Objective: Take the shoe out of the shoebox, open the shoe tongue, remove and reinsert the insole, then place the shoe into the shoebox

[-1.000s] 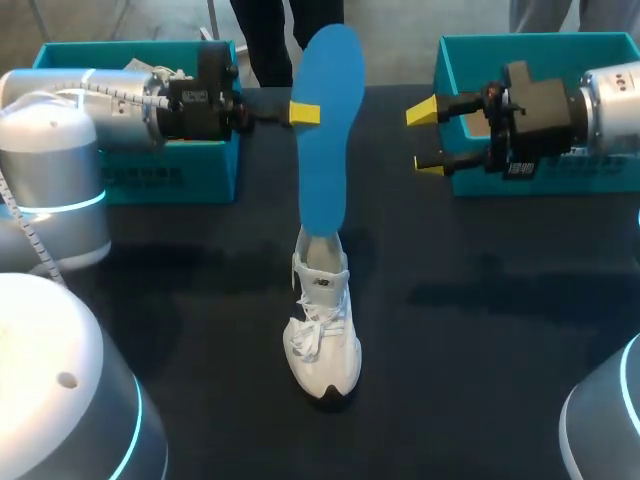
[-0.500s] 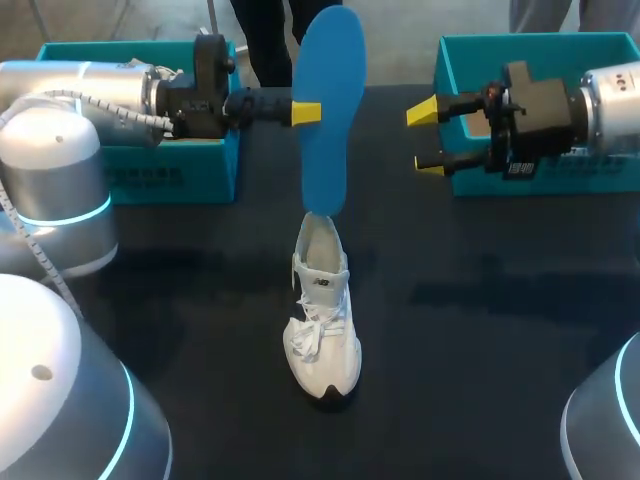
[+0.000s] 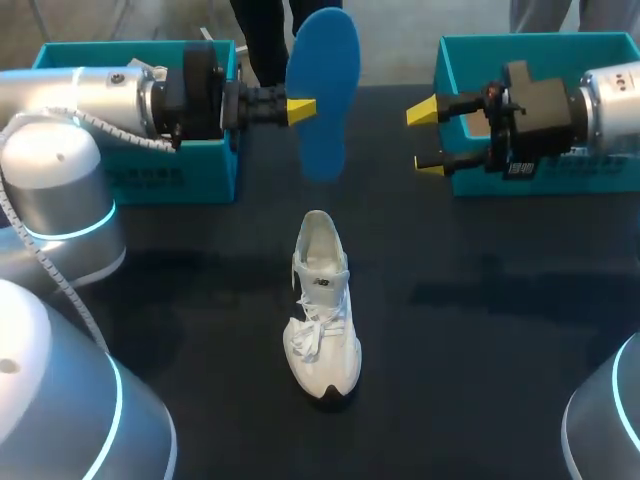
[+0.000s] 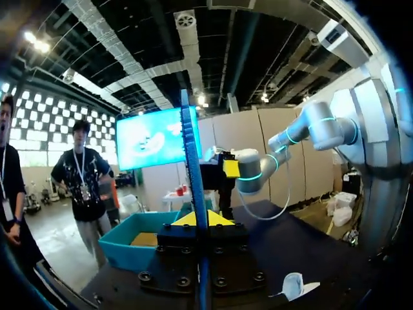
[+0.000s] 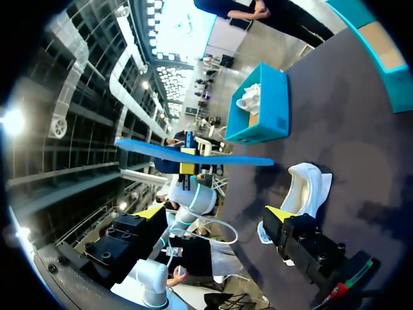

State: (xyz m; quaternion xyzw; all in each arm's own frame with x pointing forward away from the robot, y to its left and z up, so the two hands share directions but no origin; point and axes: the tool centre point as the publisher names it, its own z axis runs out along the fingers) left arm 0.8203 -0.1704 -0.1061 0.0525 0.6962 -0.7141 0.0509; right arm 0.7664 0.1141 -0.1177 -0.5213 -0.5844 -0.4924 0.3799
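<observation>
White and laced, the shoe (image 3: pixel 322 305) stands on its sole in the middle of the dark table (image 3: pixel 480 330), with its toe towards the head camera and its heel opening turned away. The right wrist view shows the shoe (image 5: pixel 308 187) just past that arm's lower finger. The left wrist view catches only a small part of the shoe (image 4: pixel 293 284), low beside the gripper's mount. Beyond the shoe's heel and higher, clear of it, hangs the blue insole (image 3: pixel 322 95), roughly upright with its broad end on top. The left gripper (image 3: pixel 300 107) comes in from the shoe's far left and pinches the insole near mid-length. In its own wrist view the insole (image 4: pixel 192 174) runs edge-on through the left gripper (image 4: pixel 200 219), and the two yellow tips press on it from either side. On the shoe's far right, the right gripper (image 3: pixel 428 138) hovers above the table with its fingers spread wide and nothing between them. Its wrist view shows the same open gap at the right gripper (image 5: pixel 216 213), with the insole (image 5: pixel 193 154) as a thin blue strip across from it. Farthest from the shoe sit two teal boxes. The left shoebox (image 3: pixel 170 175) lies at the shoe's far left, behind the left arm, and holds a white lump (image 5: pixel 248 100). The right shoebox (image 3: pixel 580 180) lies at the shoe's far right, behind the right gripper, and its brown inside shows in the left wrist view (image 4: pixel 129 248).
</observation>
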